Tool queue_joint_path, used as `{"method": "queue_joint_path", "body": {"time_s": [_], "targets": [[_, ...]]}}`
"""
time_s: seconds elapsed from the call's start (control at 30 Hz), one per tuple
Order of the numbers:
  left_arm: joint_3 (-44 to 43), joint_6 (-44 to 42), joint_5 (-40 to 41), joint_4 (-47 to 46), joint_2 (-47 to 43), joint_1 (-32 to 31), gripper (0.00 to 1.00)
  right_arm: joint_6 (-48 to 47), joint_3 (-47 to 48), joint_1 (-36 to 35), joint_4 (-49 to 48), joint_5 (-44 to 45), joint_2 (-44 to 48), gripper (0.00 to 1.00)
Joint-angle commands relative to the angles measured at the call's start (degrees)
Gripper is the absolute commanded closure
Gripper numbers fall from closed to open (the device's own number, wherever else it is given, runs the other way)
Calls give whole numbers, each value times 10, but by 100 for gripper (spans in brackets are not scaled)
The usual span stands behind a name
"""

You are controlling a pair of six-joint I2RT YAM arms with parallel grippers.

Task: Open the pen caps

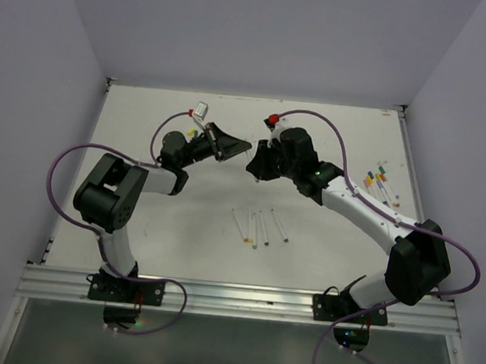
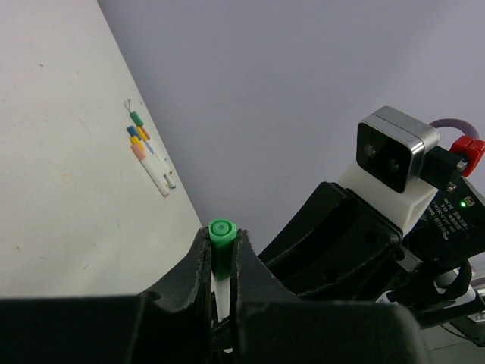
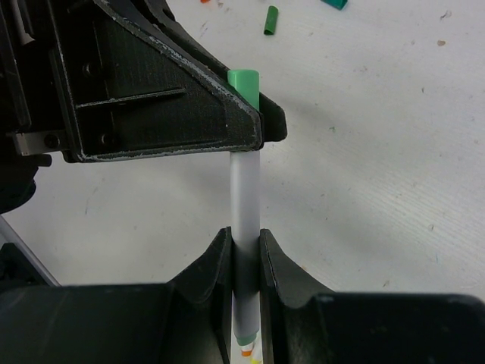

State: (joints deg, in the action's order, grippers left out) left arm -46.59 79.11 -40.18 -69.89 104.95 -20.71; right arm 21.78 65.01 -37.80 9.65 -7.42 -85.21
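The right jaws are gripping the white pen (image 3: 245, 189) narrowly by its barrel, so the pull should be running straight along it, with no bending. The pen is hanging above the mid worktop (image 3: 379, 152), its long axis pointing across to the left jaws, which are pinching shut on its green cap (image 3: 245, 82).

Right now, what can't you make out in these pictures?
- Left wrist view: most of the white pen barrel, buried between left gripper fingers; only its green cap and a bit of barrel show.
- Right wrist view: the cap-barrel join, behind a left gripper finger.
- Top view: the held pen, lost where left gripper meets right gripper; the pens and caps at right, too small to count.
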Motion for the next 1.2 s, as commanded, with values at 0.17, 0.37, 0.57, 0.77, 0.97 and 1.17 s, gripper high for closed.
{"method": "queue_joint_path", "body": {"time_s": [0.17, 0.37, 0.57, 0.77, 0.97, 1.17], "targets": [[-73, -101, 72, 113, -22, 35, 100, 19, -51, 0, -4, 3, 8, 100], [-159, -91, 111, 142, 21, 96, 100, 43, -147, -5, -3, 4, 68, 100], [-191, -98, 136, 170, 36, 124, 100, 66, -212, -14, 8, 2, 118, 100], [-229, -199, 107, 277, 33, 130, 100, 44, -188, -16, 76, 63, 145, 100], [-335, -402, 162, 641, 41, 102, 100, -20, -137, 37, 238, 140, 123, 100], [-377, -477, 213, 752, 90, 72, 100, -10, -179, 49, 217, 119, 123, 100]]}}
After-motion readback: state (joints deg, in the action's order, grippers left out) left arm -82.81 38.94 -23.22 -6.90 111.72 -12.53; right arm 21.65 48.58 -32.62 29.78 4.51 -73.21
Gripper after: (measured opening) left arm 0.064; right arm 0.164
